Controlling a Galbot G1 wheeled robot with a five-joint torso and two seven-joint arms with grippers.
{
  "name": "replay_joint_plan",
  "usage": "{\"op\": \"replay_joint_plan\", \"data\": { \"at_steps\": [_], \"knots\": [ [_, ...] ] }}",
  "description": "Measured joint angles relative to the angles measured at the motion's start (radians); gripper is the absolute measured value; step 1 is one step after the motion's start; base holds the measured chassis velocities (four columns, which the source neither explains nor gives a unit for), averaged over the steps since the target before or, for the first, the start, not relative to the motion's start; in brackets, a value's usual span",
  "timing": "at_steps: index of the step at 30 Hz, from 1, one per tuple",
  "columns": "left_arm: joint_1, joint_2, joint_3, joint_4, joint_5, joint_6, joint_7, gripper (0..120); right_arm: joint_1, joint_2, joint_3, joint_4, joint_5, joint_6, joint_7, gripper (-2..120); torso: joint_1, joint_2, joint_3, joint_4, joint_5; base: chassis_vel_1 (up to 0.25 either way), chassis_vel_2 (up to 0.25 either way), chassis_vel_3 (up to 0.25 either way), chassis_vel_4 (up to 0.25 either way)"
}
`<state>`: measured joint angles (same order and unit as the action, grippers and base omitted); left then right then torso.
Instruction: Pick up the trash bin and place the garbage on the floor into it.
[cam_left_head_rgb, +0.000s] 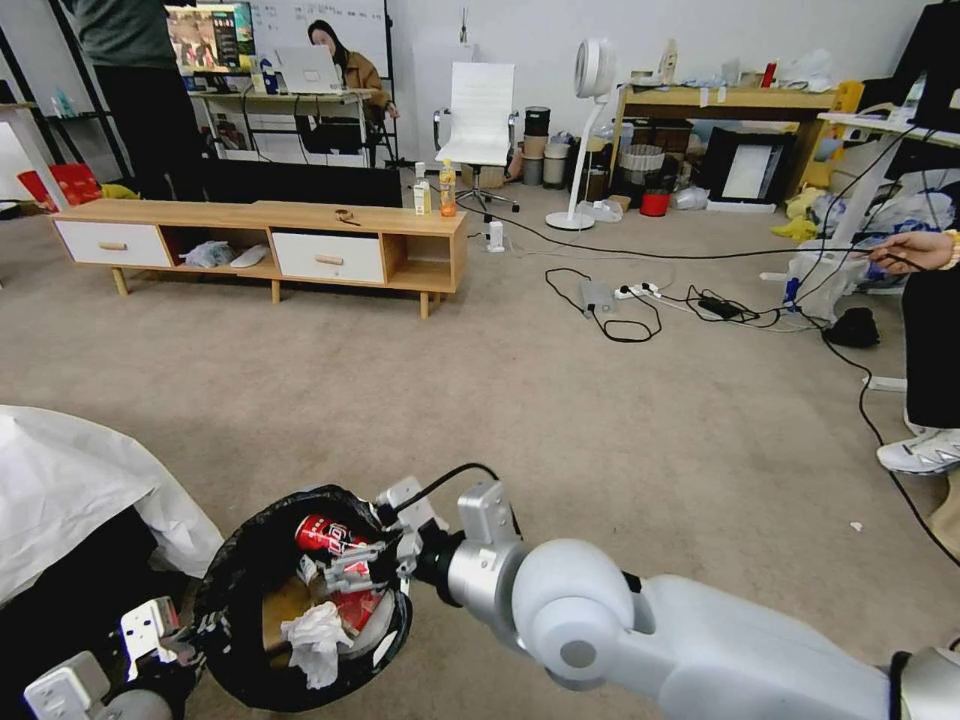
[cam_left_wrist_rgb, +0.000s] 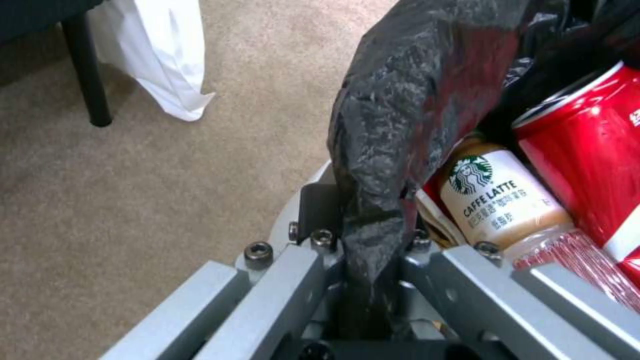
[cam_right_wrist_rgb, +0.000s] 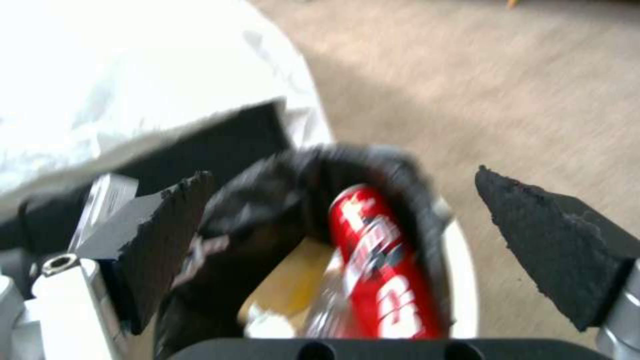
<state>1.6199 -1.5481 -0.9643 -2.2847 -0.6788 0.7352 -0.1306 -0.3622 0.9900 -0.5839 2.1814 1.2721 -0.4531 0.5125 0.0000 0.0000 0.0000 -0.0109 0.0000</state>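
Note:
The trash bin (cam_left_head_rgb: 222, 592), lined with a black bag, hangs low at my front left above the floor (cam_left_head_rgb: 560, 420). My left gripper (cam_left_head_rgb: 185, 640) is shut on its rim, and the fingers (cam_left_wrist_rgb: 320, 280) pinch the black bag (cam_left_wrist_rgb: 413, 100). Inside lies garbage: a red soda can (cam_left_head_rgb: 325, 532), a crumpled white tissue (cam_left_head_rgb: 315, 640), brown paper (cam_left_head_rgb: 283, 603) and a coffee bottle (cam_left_wrist_rgb: 500, 200). My right gripper (cam_left_head_rgb: 345, 570) hovers over the bin's mouth. Its black pads (cam_right_wrist_rgb: 533, 235) stand wide apart around the can (cam_right_wrist_rgb: 373, 260), holding nothing, with the bin's white rim (cam_right_wrist_rgb: 463, 280) below.
A white sheet (cam_left_head_rgb: 70, 480) over a dark frame sits close on my left. A low wooden cabinet (cam_left_head_rgb: 260, 240) stands ahead. Cables and a power strip (cam_left_head_rgb: 640, 295) trail across the carpet. A person's shoe (cam_left_head_rgb: 920, 450) is at the right edge.

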Motion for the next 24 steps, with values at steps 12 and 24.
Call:
{"op": "replay_joint_plan", "data": {
  "at_steps": [12, 24],
  "knots": [
    [0.029, -0.007, -0.019, -0.037, 0.000, 0.000, 0.005, 2, -0.077, -0.039, 0.322, 0.037, -0.125, 0.153, -0.082, 100, 0.000, 0.000, 0.000, 0.0000, 0.0001, 0.000, 0.000, 0.000, 0.000],
    [0.071, -0.029, -0.036, -0.090, 0.041, -0.003, 0.019, 2, -0.295, -0.089, 0.812, 0.062, -0.345, 0.298, -0.124, 100, 0.000, 0.000, 0.000, -0.0002, 0.0004, 0.000, 0.000, 0.000, 0.000]
  ]
}}
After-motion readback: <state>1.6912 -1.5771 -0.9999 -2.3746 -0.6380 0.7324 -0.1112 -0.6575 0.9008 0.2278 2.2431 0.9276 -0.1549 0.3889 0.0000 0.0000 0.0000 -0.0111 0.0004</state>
